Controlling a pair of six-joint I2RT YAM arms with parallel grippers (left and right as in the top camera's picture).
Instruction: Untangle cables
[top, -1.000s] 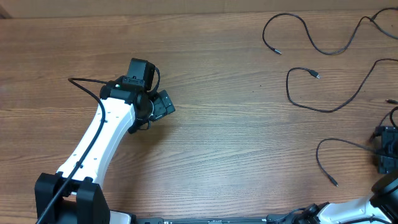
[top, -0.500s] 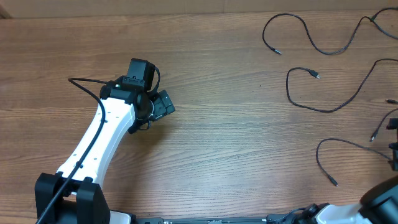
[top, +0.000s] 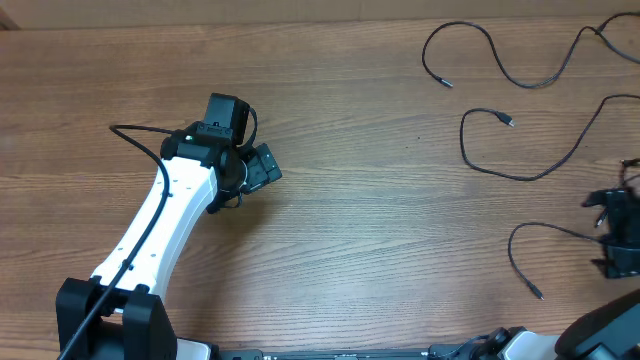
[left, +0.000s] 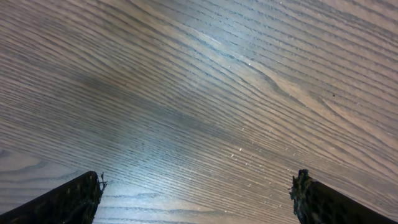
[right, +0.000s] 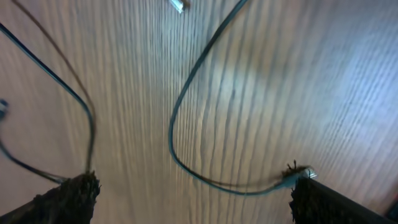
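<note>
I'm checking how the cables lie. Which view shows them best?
Overhead: the cables lie in open loops at the right of the table. Right wrist shows only blurred stretches; left wrist, only wood.

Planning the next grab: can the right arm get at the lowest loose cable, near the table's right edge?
Probably yes: the right tool stands open just beside that cable, and nothing lies over it or between them.

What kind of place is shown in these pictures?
Probably a robotics lab or test bench, though nothing of the room itself is visible. The signs are a bare wood-grain table, the white left arm reaching over it, and several thin black cables lying loose near the right gripper.
</note>
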